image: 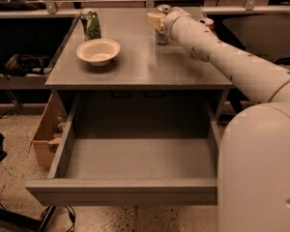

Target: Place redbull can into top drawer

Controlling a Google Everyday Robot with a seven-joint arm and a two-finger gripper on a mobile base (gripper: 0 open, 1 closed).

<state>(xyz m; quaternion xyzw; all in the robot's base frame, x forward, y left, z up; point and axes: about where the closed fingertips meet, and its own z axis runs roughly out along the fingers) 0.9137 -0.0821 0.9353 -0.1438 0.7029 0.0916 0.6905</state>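
Camera view: gripper at the redbull can, grasp cannot be told; top drawer open.

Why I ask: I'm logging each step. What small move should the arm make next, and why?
Probably finish closing the fingers on the redbull can: the gripper is at the can near the back edge, and the top drawer stands open below.
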